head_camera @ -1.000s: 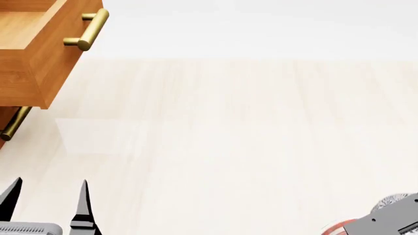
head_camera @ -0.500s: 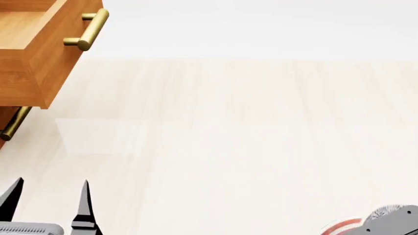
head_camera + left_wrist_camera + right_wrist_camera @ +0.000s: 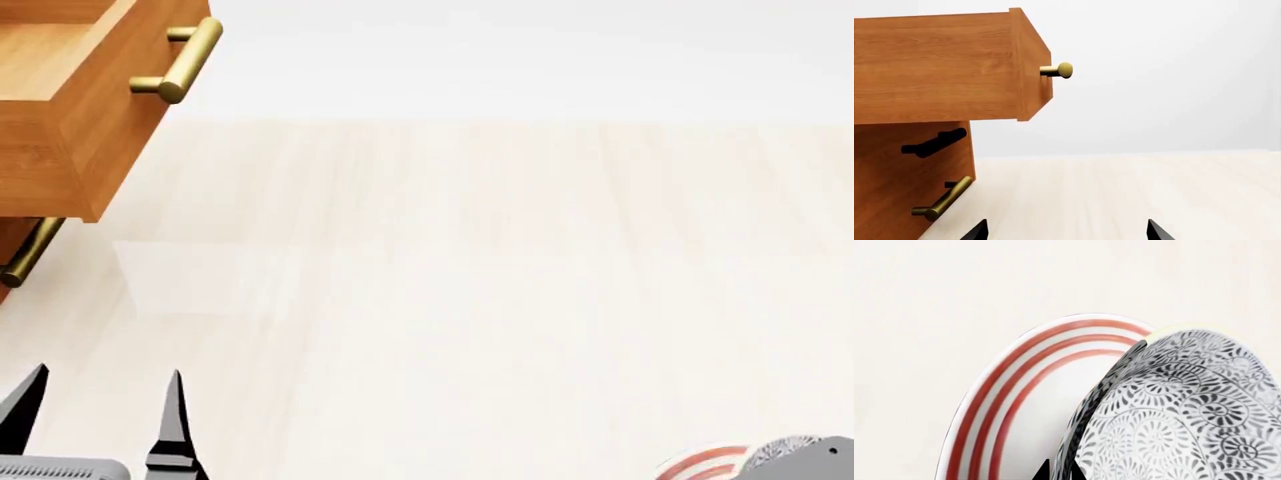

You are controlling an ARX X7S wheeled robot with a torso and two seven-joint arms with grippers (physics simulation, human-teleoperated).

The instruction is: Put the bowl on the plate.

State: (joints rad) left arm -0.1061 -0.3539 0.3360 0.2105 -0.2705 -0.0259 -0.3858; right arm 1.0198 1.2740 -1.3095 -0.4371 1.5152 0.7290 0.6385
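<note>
in the head view we see a pale wooden bench [image 3: 467, 280] stretching ahead, with an open wooden drawer [image 3: 80, 110] and its brass handle [image 3: 180, 60] jutting in at the upper left and a second brass handle [image 3: 27, 250] below it. our left gripper [image 3: 94, 415] shows at the lower left edge, its two dark fingers [image 3: 171, 420] standing well apart with nothing between them, so it is wide open and holds nothing. in the left wrist view the same gripper [image 3: 1066, 231] shows only as two dark fingertips [image 3: 1157, 231] set far apart over the bench [image 3: 1134, 195], facing the wooden cabinet [image 3: 907, 180], its pulled-out drawer [image 3: 941, 67] and the brass handle [image 3: 1057, 70] seen end-on, with a lower brass handle [image 3: 941, 202] beneath. at the lower right corner of the head view only a sliver of the plate [image 3: 701, 463], with its red rings, and a grey patterned edge of the bowl [image 3: 801, 450] are visible. in the right wrist view the bowl [image 3: 1181, 420] fills the frame close to the camera, its floral inside facing us, and it overlaps the white middle of the plate [image 3: 1007, 405], whose red rings curve around beside it; we cannot tell whether the bowl touches the plate. of our right gripper [image 3: 1057, 471] both dark fingertips show, close together on either side of the bowl's rim, and we cannot tell whether it grips the bowl.
</note>
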